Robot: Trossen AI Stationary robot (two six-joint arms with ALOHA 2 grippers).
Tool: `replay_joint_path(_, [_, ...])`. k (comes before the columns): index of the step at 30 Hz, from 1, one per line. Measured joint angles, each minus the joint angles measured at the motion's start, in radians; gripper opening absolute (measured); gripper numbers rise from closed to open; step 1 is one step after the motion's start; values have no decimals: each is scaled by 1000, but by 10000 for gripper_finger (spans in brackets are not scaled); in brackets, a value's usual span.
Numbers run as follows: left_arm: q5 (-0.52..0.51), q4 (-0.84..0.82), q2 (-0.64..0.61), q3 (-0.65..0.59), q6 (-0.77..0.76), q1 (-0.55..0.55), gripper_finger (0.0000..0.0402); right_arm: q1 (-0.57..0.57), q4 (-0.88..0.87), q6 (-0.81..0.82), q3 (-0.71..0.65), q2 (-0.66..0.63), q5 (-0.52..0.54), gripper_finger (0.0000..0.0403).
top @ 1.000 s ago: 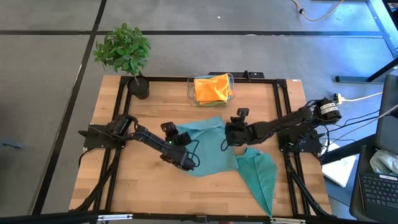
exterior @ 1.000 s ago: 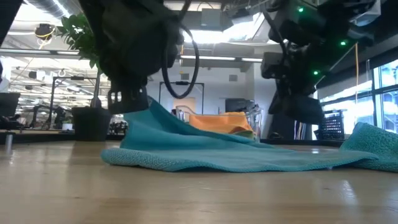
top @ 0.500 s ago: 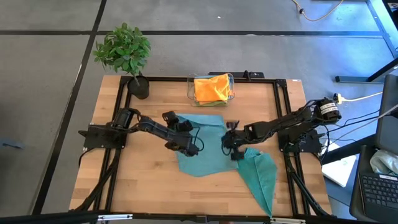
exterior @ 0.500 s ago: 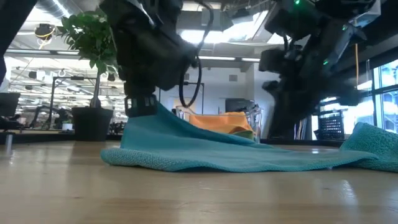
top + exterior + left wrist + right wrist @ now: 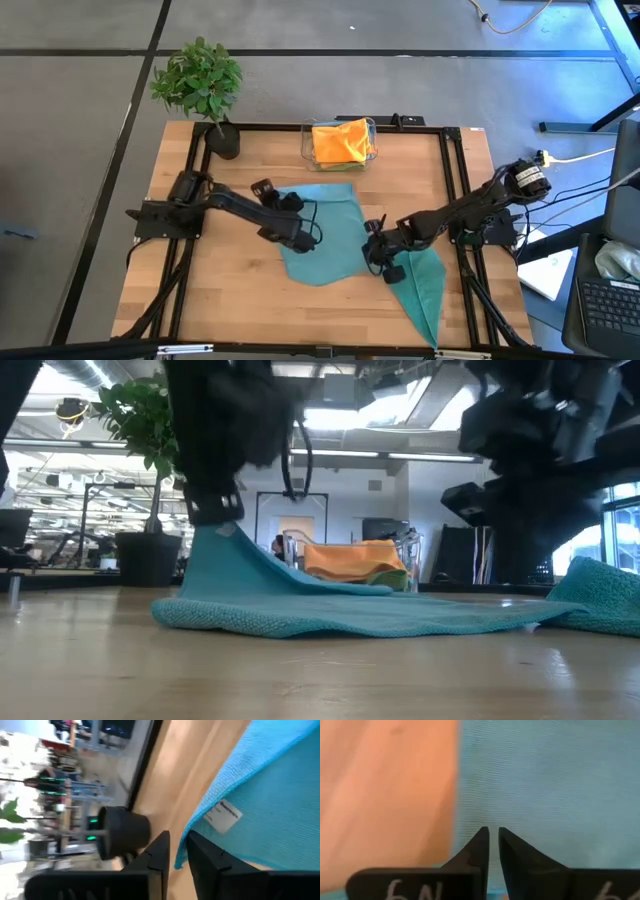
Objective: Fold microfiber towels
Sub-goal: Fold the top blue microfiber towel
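Inspecting the teal towel (image 5: 325, 228): left gripper (image 5: 179, 851) is letting go of its edge; right gripper (image 5: 493, 836) hovers above it, fingers slightly parted, I note.

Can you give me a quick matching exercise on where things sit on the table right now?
Things:
1. orange towel
2. spread teal towel
3. potted plant
4. second teal towel

Places:
A. far left corner of the table
B. in the clear bin at the far edge
C. near right part of the table, beside the right gripper
D. middle of the table, its left edge at the left gripper

Pairs: 1-B, 2-D, 3-A, 4-C
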Motion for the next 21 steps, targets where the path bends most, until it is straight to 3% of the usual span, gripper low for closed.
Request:
replay_joint_path(6, [51, 20, -52, 0, -257, -141, 59, 40, 95, 2, 0, 18, -13, 48])
replay_joint_path(10, [-58, 128, -52, 0, -335, -229, 53, 42, 159, -16, 0, 23, -13, 47])
replay_joint_path(15, [-60, 333, -53, 0, -249, -271, 52, 41, 198, -30, 0, 27, 69, 45])
replay_joint_path(21, [127, 636, -53, -7, 61, -257, 55, 41, 179, 48, 0, 30, 137, 45])
